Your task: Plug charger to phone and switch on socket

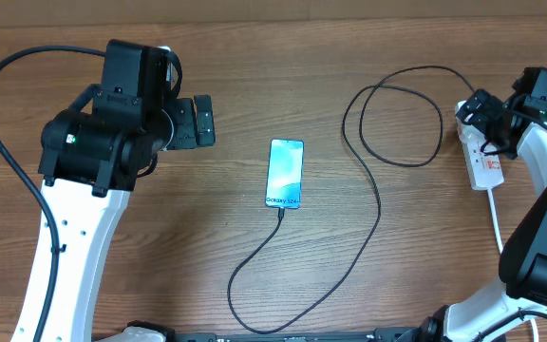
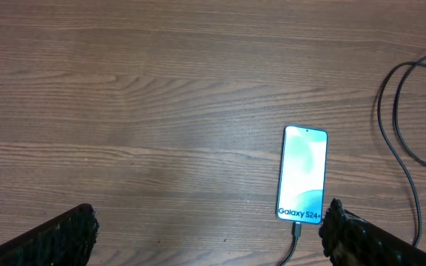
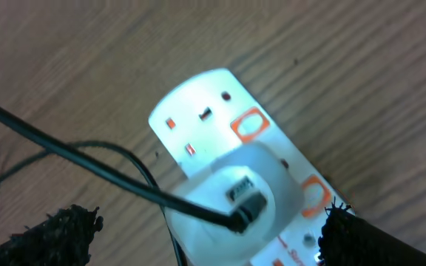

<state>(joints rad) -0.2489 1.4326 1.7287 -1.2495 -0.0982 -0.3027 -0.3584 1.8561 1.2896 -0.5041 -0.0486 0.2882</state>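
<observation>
The phone (image 1: 285, 174) lies flat mid-table, teal screen up, "Galaxy" text at its near end. The charger (image 1: 368, 218), a thin black cable, has its tip in the phone's near end (image 2: 296, 230); it loops away right to the socket (image 1: 487, 169), a white power strip. There its black plug (image 3: 246, 210) sits in a white adapter (image 3: 228, 222) on the strip (image 3: 205, 111), between orange-ringed switches (image 3: 247, 124). My right gripper (image 3: 209, 236) hovers open over the adapter, holding nothing. My left gripper (image 2: 209, 236) is open and empty, left of the phone (image 2: 302, 174).
The socket's white cord (image 1: 495, 218) runs toward the near edge on the right. Slack charger cable forms a loop (image 1: 397, 114) at the back right and a long bend (image 1: 254, 304) near the front. Both arm bases stand at the table's near edge.
</observation>
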